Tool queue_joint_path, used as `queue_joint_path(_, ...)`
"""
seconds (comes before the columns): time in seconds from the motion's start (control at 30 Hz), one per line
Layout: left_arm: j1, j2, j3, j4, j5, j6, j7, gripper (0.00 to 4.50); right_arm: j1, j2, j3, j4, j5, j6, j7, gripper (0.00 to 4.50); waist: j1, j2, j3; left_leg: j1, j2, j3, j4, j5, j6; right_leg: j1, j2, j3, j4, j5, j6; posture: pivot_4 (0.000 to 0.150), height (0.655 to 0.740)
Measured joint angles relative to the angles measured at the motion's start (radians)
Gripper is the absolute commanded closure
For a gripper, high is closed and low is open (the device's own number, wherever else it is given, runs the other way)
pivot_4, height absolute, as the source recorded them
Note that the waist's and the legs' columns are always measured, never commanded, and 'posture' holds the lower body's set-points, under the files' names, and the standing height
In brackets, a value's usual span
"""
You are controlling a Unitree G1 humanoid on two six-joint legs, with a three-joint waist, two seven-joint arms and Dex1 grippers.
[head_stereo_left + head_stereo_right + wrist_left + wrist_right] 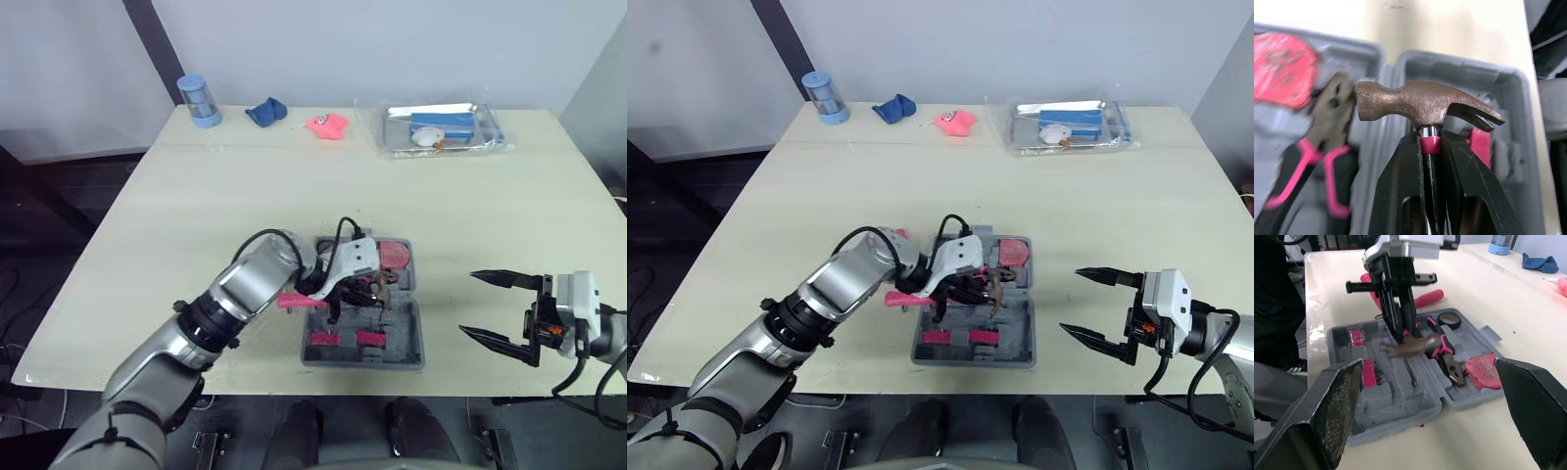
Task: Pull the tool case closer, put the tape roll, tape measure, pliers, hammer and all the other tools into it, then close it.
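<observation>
The grey tool case (415, 338) lies open near the table's front edge. My left gripper (1430, 141) is shut on the hammer (1420, 104) just under its brown head, holding it over the case; the pink handle (297, 302) sticks out to the left. Inside the case lie the pink-handled pliers (1447, 360), the red tape measure (395, 255) and the black tape roll (1451, 319). Small pink pieces (341, 339) sit in the case's front half. My right gripper (467, 305) stands open to the right of the case, holding nothing.
Along the table's far edge stand a blue cup (200, 101), a blue cloth (265, 112), a pink object (328, 124) and a clear-wrapped tray (441, 127). The front table edge runs just below the case.
</observation>
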Motion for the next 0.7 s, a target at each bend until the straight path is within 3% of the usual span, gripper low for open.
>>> queue_joint_path(0.7, -0.098, -0.168, -0.177, 0.159, 0.099, 0.037, -0.037, 4.45, 0.064, -0.021, -0.055, 0.003, 0.000, -0.016, 0.024, 0.00, 0.001, 0.000, 0.000, 0.000, 0.000, 0.000, 0.000, 0.000, 0.000, 0.000, 0.000, 0.000, 0.000, 0.000, 0.000, 0.150, 0.7400)
